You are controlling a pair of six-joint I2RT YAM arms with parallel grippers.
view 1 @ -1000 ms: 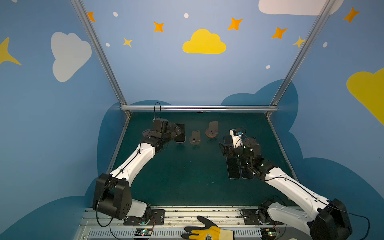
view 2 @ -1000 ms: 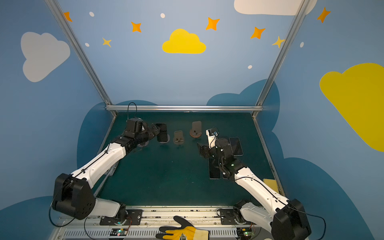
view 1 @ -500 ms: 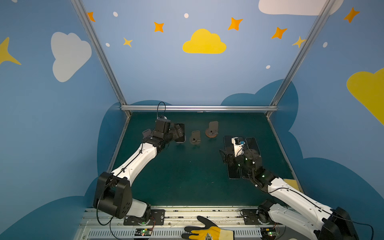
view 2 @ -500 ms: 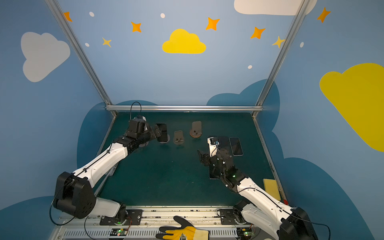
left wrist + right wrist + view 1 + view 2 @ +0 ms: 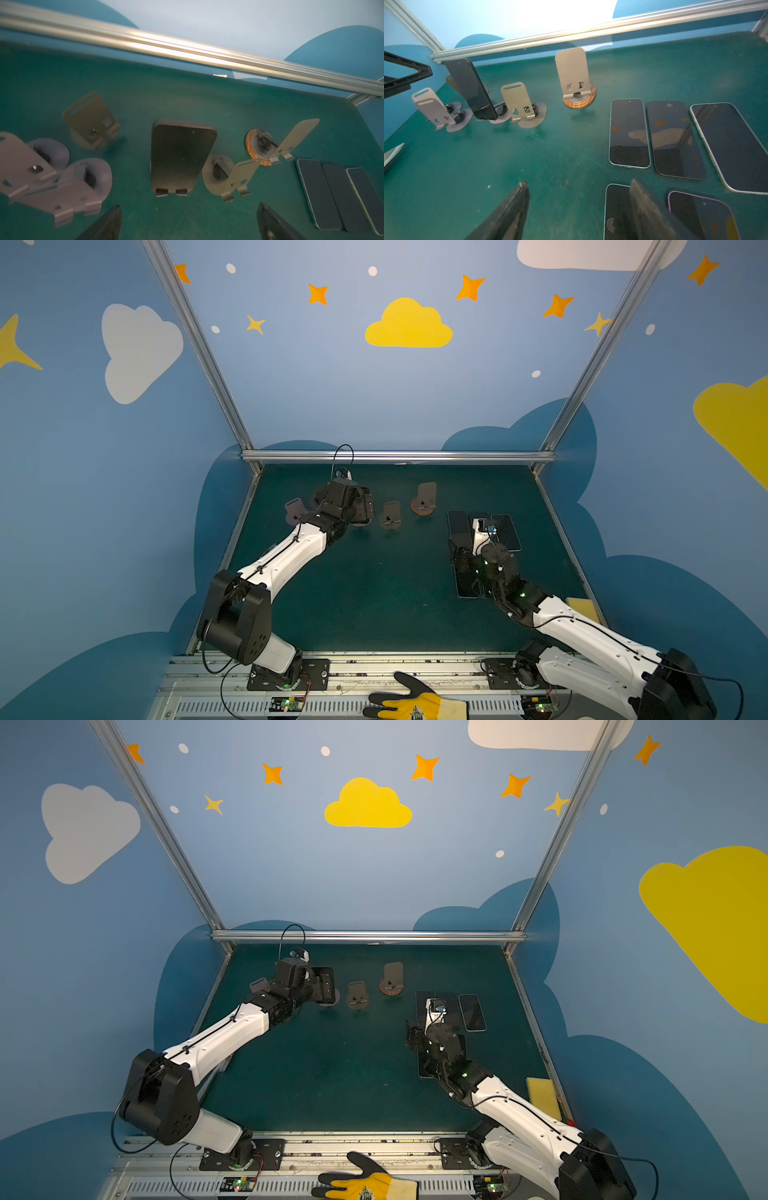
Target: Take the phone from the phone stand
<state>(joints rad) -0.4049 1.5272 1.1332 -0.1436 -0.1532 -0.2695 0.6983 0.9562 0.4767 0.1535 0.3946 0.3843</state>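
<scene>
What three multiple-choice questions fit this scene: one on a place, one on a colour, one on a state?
1. The phone on its phone stand is: A left of the middle, before the left pincer; B at the far right; C at the near edge.
2. The base of the rightmost stand is: A white; B wood-brown; C red.
3. The left pincer is: A shut on the phone; B shut, empty; C open, empty.
1 A: both top views show it there. 2 B: the right wrist view shows wood grain. 3 C: its fingers stand apart, short of the phone.

no text, label or number is legible anywhere.
</scene>
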